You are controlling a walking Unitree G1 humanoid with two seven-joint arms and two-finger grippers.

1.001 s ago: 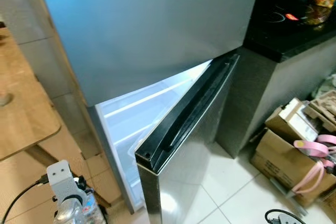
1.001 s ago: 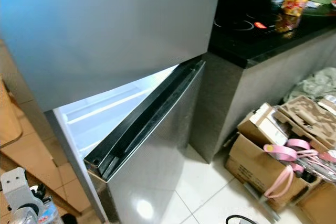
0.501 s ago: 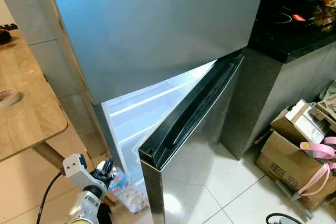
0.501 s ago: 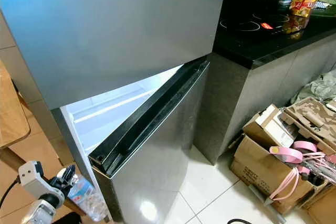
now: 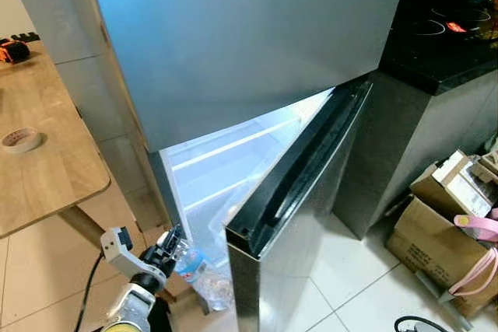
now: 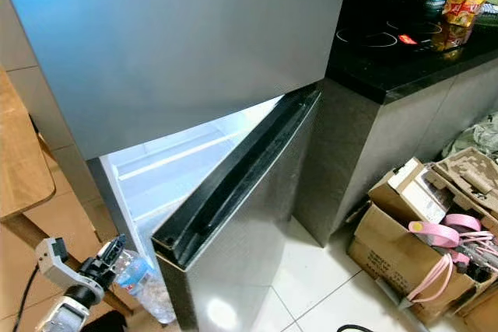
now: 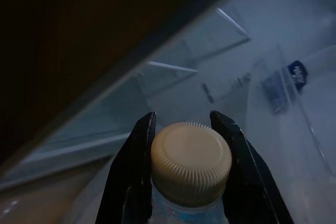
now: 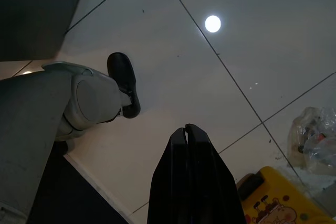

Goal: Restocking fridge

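From the head views, the fridge (image 5: 233,44) stood with its lower door (image 5: 299,192) swung partly out, the lit compartment (image 5: 226,169) showing in the gap. The left gripper (image 5: 170,244) held a water bottle (image 5: 204,277) low at that opening, just beside the door's near corner. A wooden table (image 5: 47,169) with a tape roll (image 5: 21,139) stood close on the left; a black counter (image 6: 405,52) and cardboard boxes (image 6: 405,231) crowded the right, leaving white floor tiles (image 6: 311,270) between.

In the left wrist view, the fingers (image 7: 131,171) clamped the bottle's ribbed cap (image 7: 191,161), facing pale shelves.

In the right wrist view, the right gripper (image 8: 188,145), fingers pressed together, hung over glossy tiles near the robot's foot (image 8: 123,82).
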